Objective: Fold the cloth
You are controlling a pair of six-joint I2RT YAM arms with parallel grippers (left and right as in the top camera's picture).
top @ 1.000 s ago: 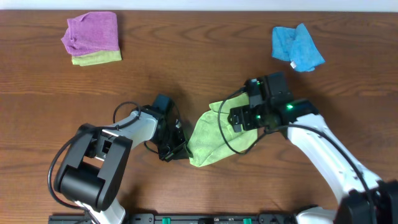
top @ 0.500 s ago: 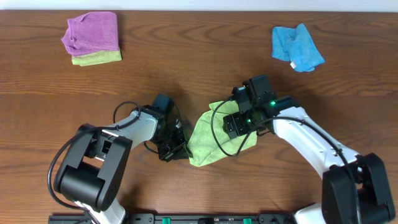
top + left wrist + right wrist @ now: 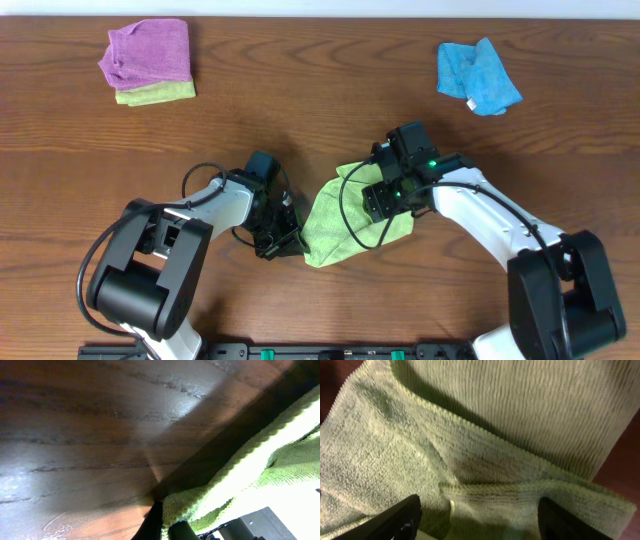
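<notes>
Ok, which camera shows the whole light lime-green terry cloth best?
Overhead: only it takes in nearly the whole light lime-green terry cloth. Left wrist shows just one hemmed edge; right wrist, a close-up of overlapping layers.

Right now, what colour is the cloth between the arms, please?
The cloth is lime green, clearest in overhead view.

The lime-green terry cloth (image 3: 322, 228) is lying rumpled and folded over itself near the middle of the table (image 3: 300, 120), its near-left corner being pinched in the left gripper (image 3: 289, 239).
</notes>
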